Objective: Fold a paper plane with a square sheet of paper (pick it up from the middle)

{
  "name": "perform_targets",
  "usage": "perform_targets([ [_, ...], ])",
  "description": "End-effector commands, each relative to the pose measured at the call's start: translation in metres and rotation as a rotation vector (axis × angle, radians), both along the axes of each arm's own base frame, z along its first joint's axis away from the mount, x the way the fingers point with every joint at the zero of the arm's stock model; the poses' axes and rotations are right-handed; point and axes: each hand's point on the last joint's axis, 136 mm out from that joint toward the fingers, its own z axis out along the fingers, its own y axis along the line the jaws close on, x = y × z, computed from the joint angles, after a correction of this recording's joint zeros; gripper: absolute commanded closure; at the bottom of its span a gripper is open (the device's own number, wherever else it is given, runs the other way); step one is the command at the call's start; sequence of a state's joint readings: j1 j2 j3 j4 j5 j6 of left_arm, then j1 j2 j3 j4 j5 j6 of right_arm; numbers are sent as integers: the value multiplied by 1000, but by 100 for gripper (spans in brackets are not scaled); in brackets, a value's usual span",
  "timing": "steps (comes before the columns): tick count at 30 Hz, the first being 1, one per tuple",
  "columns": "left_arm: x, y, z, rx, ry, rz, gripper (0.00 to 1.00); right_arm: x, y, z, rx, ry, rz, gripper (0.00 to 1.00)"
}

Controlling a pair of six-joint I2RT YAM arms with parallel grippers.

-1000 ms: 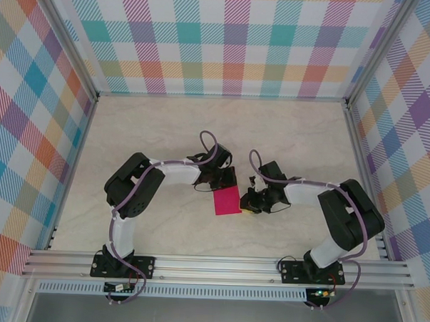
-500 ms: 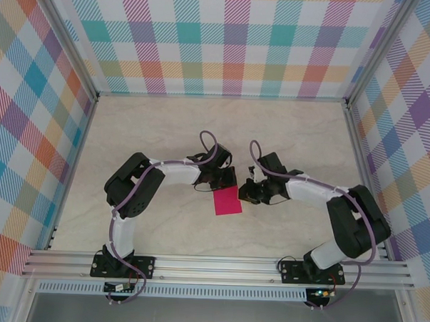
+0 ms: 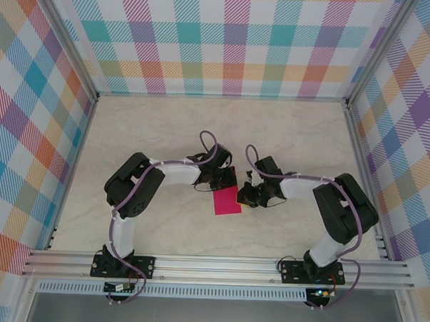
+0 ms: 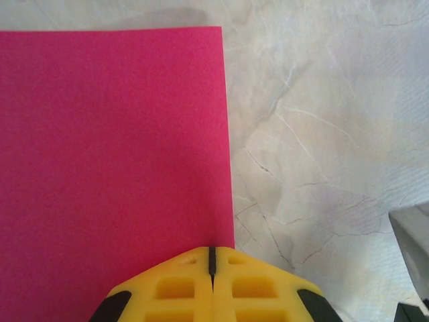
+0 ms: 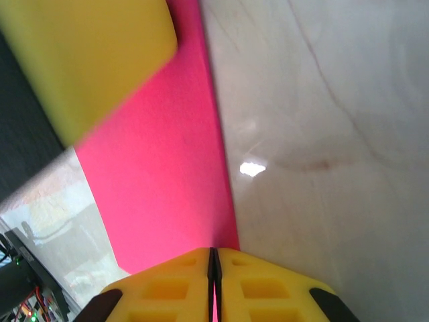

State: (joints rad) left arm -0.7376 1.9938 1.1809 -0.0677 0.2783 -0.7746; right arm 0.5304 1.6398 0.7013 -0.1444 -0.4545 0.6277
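Note:
The square sheet of paper (image 3: 226,202) is magenta-pink and lies on the pale table between the two arms. From the left wrist, the paper (image 4: 114,147) looks flat, with its right edge running up from my fingertips. My left gripper (image 3: 222,184) (image 4: 211,249) is shut, its yellow tips resting on the sheet's right edge near that corner. My right gripper (image 3: 243,200) (image 5: 213,250) is slightly open at the paper's right edge, and pink shows in the slit between its fingers. In the right wrist view the paper (image 5: 161,194) stretches away towards a yellow left finger (image 5: 87,54).
The marbled table (image 3: 166,130) is walled by checkered panels on three sides. An aluminium rail (image 3: 217,264) carrying both arm bases runs along the near edge. The right arm's elbow (image 3: 345,202) stands close to the right wall.
My right gripper has shifted a little up and left onto the paper's right edge, and its forearm has swung. The left arm and the paper have stayed put.

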Motion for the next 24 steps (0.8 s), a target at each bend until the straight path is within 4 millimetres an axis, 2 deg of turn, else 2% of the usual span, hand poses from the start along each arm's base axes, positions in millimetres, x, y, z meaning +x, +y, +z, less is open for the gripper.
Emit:
perform_targets([
  [1, -15, 28, -45, 144, 82, 46, 98, -48, -24, -15, -82, 146, 17, 88],
  [3, -15, 27, -44, 139, 80, 43, 98, -52, -26, -11, -82, 140, 23, 88],
  [6, -13, 20, -38, 103, 74, 30, 97, -40, -22, 6, -59, 71, 15, 88],
  [8, -9, 9, -22, 57, 55, 10, 97, -23, -18, 23, -50, -11, -4, 88],
  [12, 4, -6, 28, -29, -32, -11, 94, 15, -20, 49, -54, -140, -76, 88],
  [16, 10, 11, 60, -2, -116, 51, 91, 43, -14, 52, -66, -180, -94, 89],
  [20, 4, 47, 61, 91, -143, 139, 90, 66, 7, 48, -45, -159, -70, 89],
  [24, -9, 62, 65, 81, -143, 170, 90, 80, 27, 40, -51, -129, -20, 89],
])
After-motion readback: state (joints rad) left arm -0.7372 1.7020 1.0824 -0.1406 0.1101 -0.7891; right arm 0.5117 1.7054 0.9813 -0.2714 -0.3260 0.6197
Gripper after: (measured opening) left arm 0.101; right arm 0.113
